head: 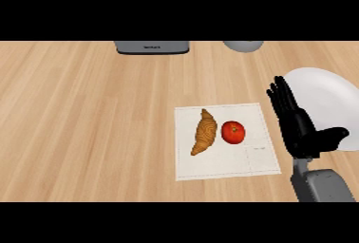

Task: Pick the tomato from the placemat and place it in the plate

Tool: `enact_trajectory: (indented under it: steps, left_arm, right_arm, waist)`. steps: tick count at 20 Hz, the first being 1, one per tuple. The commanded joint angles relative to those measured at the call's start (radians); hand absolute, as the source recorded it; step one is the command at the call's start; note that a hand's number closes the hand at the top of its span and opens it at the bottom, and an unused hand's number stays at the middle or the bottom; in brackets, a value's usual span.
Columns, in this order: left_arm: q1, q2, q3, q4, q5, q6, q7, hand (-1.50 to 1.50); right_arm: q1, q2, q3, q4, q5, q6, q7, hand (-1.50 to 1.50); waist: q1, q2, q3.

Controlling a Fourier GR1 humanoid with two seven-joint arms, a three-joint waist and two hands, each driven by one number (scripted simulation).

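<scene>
Tomato (233,132) on the right half of the placemat (226,167) at frame centre, just right of the croissant (204,131), lying left of the right hand (300,127), nearly round with no long axis to speak of. Fingers straight and released, holding nothing, overlapping the white plate (329,92) at right; no left hand in sight. Wooden counter (84,118) around, grey appliance (153,47) and grey object (244,45) along the top edge.

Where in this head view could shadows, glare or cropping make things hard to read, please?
Head view: lighting is even, with no glare on the wooden counter; the tomato and croissant cast only faint shadows on the placemat; the right hand hides part of the white plate; the top edge crops two grey objects.
</scene>
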Motion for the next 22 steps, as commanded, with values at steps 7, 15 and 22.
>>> enact_trajectory:
  steps: [7,15,22]
  left_arm:
    - [-0.103,-0.095,-0.145,-0.097,0.037,-0.164,0.026,0.00]
    - [-0.224,-0.225,-0.228,-0.061,0.020,-0.191,0.077,0.00]
    - [-0.171,-0.207,-0.191,-0.071,0.016,-0.236,0.072,0.00]
  right_arm:
    - [-0.197,-0.348,0.037,0.026,0.226,0.239,-0.065,1.50]
    - [-0.103,-0.142,-0.068,0.435,0.126,0.292,-0.546,-1.50]
    - [-0.135,-0.197,0.038,0.359,0.321,0.249,-0.418,-1.50]
  waist:
    - [-0.027,0.010,-0.042]
    - [0.011,0.030,-0.005]
    - [0.010,0.023,-0.007]
